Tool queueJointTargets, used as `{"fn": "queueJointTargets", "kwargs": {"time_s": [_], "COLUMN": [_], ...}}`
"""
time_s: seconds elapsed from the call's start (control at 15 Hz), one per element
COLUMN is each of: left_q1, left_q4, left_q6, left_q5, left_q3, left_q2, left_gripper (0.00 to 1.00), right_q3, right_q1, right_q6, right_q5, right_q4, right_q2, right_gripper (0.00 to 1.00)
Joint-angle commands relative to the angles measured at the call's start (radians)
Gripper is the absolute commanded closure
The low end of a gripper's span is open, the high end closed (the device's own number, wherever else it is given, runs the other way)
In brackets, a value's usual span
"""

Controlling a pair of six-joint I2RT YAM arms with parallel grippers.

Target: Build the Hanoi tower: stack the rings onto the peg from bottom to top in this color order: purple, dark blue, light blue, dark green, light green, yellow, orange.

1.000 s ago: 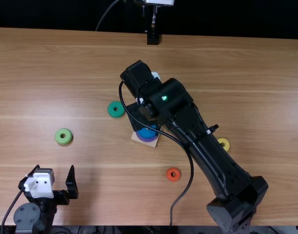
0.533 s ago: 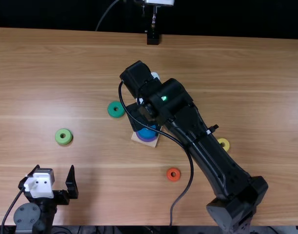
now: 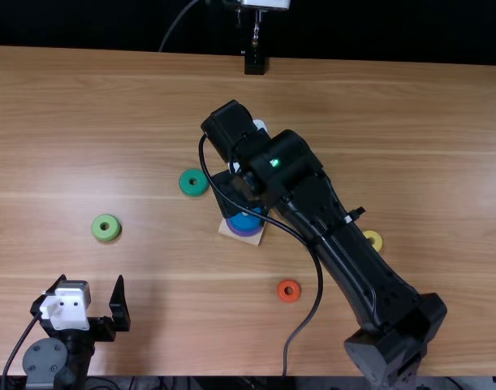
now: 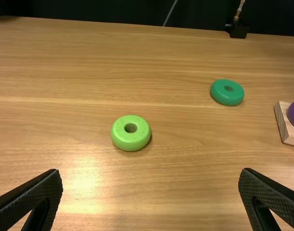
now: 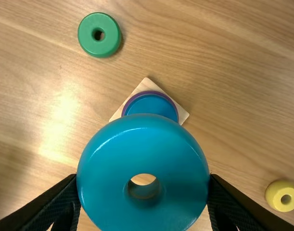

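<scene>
Grips the light blue ring [image 5: 144,142] in the right pincer [image 3: 230,197] near the wooden base [image 3: 252,239], and holds the left pincer [image 3: 90,283] wide.

The right arm [image 3: 337,236] sits a hair farther right in the top view than it does in the two earlier frames. Its upper end, near the frame's centre, shows the slight shift, along with the small green light [image 3: 275,162] and the upper loop of the black cable [image 3: 321,280].
</scene>
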Motion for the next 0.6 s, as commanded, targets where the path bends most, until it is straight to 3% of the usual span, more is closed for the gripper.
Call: {"fn": "queueJointTargets", "kwargs": {"time_s": [0.0,0.53], "left_q1": [0.001,0.001], "left_q4": [-0.037,-0.037], "left_q6": [0.005,0.005], "left_q5": [0.021,0.021], "left_q3": [-0.117,-0.117], "left_q2": [-0.015,-0.015], "left_gripper": [0.0,0.0], "right_q3": [0.027,0.023], "right_q1": [-0.024,-0.037], "right_q6": [-0.001,-0.008], "right_q5": [0.011,0.009], "right_q4": [-0.006,-0.006], "right_q2": [0.021,0.023], "right_gripper": [1.0,1.0]}}
